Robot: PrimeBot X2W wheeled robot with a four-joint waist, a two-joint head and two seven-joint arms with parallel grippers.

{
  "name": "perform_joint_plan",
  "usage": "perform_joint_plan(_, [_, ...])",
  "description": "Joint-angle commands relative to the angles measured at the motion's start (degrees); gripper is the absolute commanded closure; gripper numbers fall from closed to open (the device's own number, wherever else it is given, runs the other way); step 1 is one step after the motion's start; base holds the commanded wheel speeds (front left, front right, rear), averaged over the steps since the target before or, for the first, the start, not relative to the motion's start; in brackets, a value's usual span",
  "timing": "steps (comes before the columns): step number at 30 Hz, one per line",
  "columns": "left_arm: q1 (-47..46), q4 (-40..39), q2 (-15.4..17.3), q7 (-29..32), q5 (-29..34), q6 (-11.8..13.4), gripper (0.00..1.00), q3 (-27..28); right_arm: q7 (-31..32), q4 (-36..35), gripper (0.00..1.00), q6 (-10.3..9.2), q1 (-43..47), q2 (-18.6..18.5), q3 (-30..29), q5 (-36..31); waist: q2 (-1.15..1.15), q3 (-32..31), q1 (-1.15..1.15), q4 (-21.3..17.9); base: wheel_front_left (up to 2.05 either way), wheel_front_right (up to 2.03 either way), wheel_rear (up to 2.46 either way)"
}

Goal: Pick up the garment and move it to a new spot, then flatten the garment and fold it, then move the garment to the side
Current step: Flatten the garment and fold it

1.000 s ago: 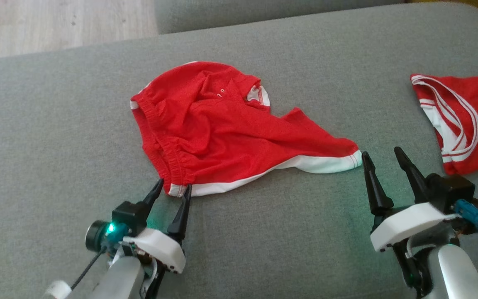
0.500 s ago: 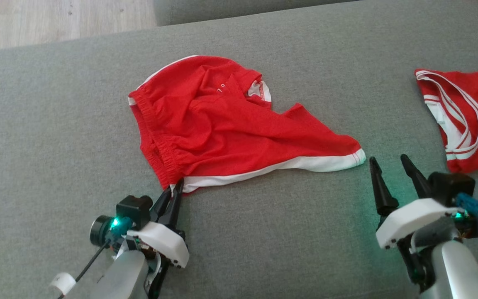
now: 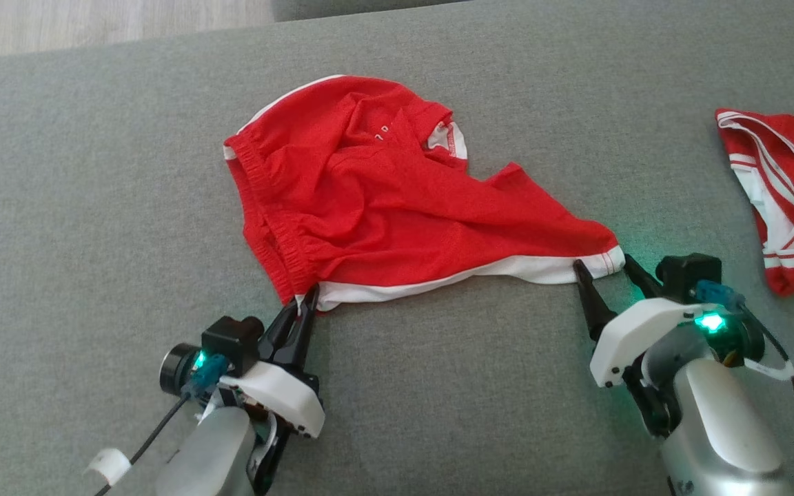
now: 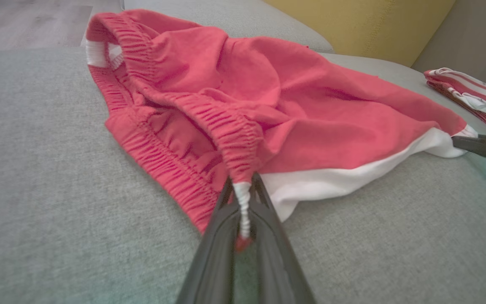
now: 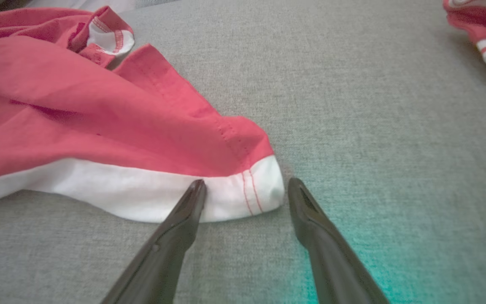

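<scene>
grey sofa (image 3: pixel 94 207) bearing crumpled red shorts (image 3: pixel 397 213) mid-cushion, left jaws pinching the waistband corner (image 4: pixel 242 198), right jaws spread astride the white hem corner (image 5: pixel 251 190), not yet closed; pick-up step in hand, likely calling next for closing right, then lifting both ends together.

Two red garments, one pair of red shorts (image 3: pixel 397 207) and one striped red jersey (image 3: pixel 793 193), two grippers, the left gripper (image 3: pixel 302 300) and the right gripper (image 3: pixel 603 262), each with two dark fingers (image 5: pixel 171 236), one grey sofa (image 3: pixel 94 207), one yellow cushion (image 4: pixel 361 25), one strip of wooden floor (image 3: pixel 94 27)
</scene>
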Motion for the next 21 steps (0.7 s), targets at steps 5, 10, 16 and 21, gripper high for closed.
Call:
perform_joint_plan(5, [-1.06, -2.19, 1.36, -0.71, -0.87, 0.10, 1.00, 0.55, -0.36, 3.02, 1.00, 0.39, -3.00, -0.03, 2.42, -0.23, 0.00, -0.12, 0.00, 0.41, 0.00, 0.00, 0.00])
perform_joint_plan(10, [-0.34, -5.06, 1.75, -0.72, -2.12, 0.09, 1.00, 1.00, -4.15, 1.64, 1.00, 0.39, -3.17, -0.03, 2.34, 3.80, 0.00, -1.29, 0.00, 0.50, 0.00, 0.00, 0.00])
perform_joint_plan(16, [1.39, -16.45, 4.29, -0.58, -5.61, 0.09, 1.00, 0.21, -1.49, -12.80, 1.00, 0.39, 0.72, -0.03, -1.00, 9.09, 0.00, -4.00, 0.00, 0.08, 0.00, 0.00, 0.00])
perform_joint_plan(21, [2.24, -31.03, 9.50, 5.81, -10.39, 0.09, 1.00, 0.53, 7.67, -31.97, 1.00, 0.39, 6.33, -0.03, -5.86, 6.99, 0.00, -5.63, 0.00, -0.12, 0.00, 0.00, 0.00])
